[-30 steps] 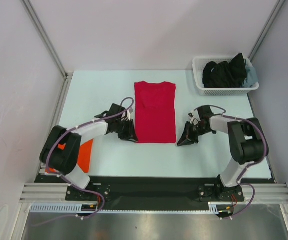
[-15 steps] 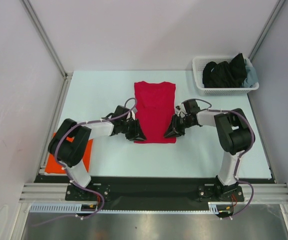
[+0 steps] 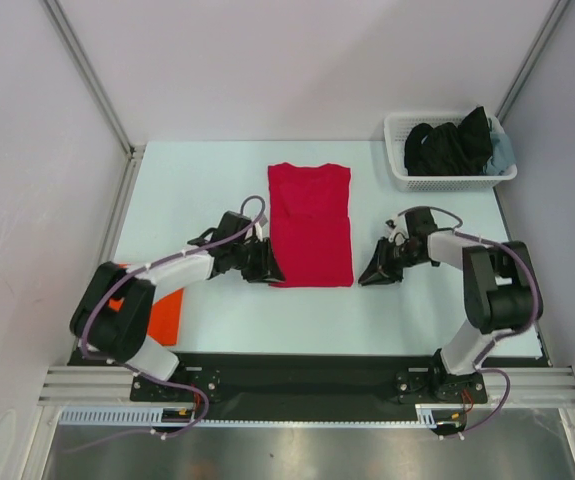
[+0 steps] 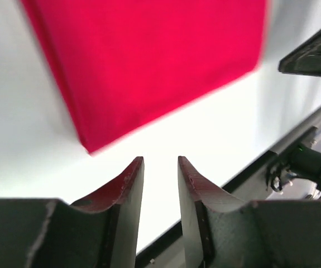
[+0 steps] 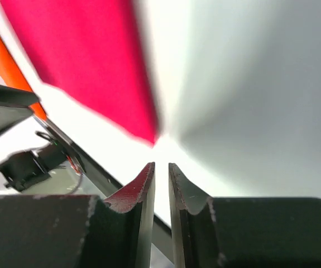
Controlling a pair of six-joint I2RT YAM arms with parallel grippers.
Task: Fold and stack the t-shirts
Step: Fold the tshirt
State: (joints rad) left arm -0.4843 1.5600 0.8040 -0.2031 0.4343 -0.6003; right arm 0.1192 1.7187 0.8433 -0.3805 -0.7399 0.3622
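Observation:
A crimson red t-shirt point(image 3: 310, 225) lies folded into a narrow rectangle at the table's middle. Its near left corner fills the left wrist view point(image 4: 149, 61), and its near right corner shows in the right wrist view point(image 5: 87, 61). A bright orange t-shirt point(image 3: 168, 311) lies flat at the near left, partly hidden by the left arm. My left gripper point(image 3: 266, 268) sits low beside the red shirt's near left corner, open and empty point(image 4: 160, 162). My right gripper point(image 3: 371, 276) sits a little right of the near right corner, its jaws a narrow gap apart and empty point(image 5: 161, 166).
A white lattice basket point(image 3: 399, 172) holding dark clothes stands at the back right. The table's black front rail point(image 3: 297, 370) runs along the near edge. Grey walls close in the left, back and right sides.
Both grippers closed in on the red shirt's near corners half a second ago, then drew back outward off the cloth. Both jaws stand wider than a second ago. The red shirt lies as before.

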